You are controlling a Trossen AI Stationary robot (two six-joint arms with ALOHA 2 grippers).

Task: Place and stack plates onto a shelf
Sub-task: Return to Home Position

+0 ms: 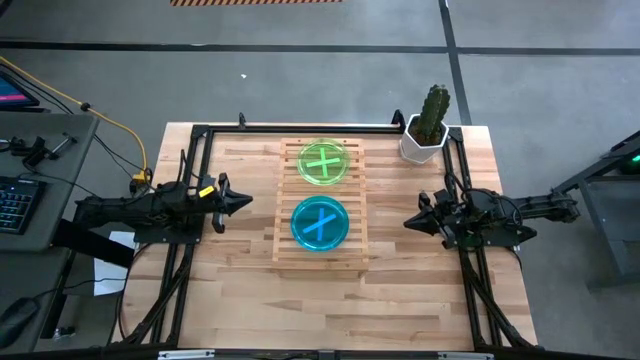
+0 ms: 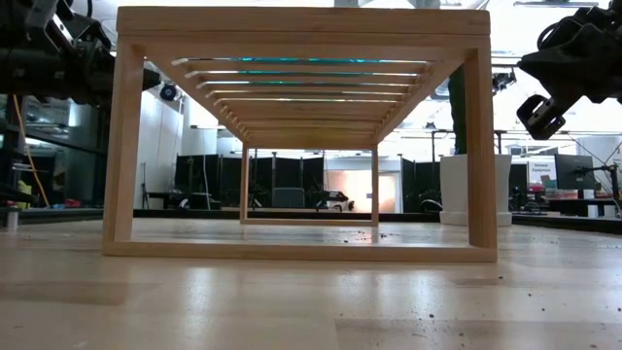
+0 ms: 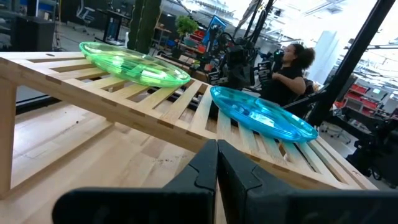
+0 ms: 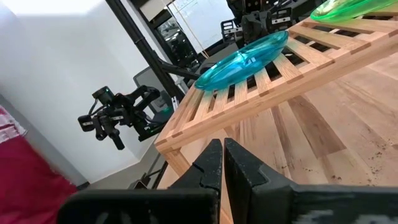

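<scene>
left jaws pressed together, empty, tips aimed at the shelf's (image 1: 285,250) left side, apart from it. right jaws likewise closed and empty, facing its right side. the shelf lies between them on the worktop (image 1: 240,300), long axis across their line. on top, blue plates (image 1: 320,223) sit about level with both jaws, green plates (image 1: 323,162) beyond. nothing looks left to carry; each arm's way home should be straight outward.

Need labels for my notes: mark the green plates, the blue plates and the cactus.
green plates (image 1: 323,163): high view, centre where the stripes cross.
blue plates (image 1: 320,223): high view, centre where the stripes cross.
cactus (image 1: 434,108): high view, middle of the green stem.
</scene>
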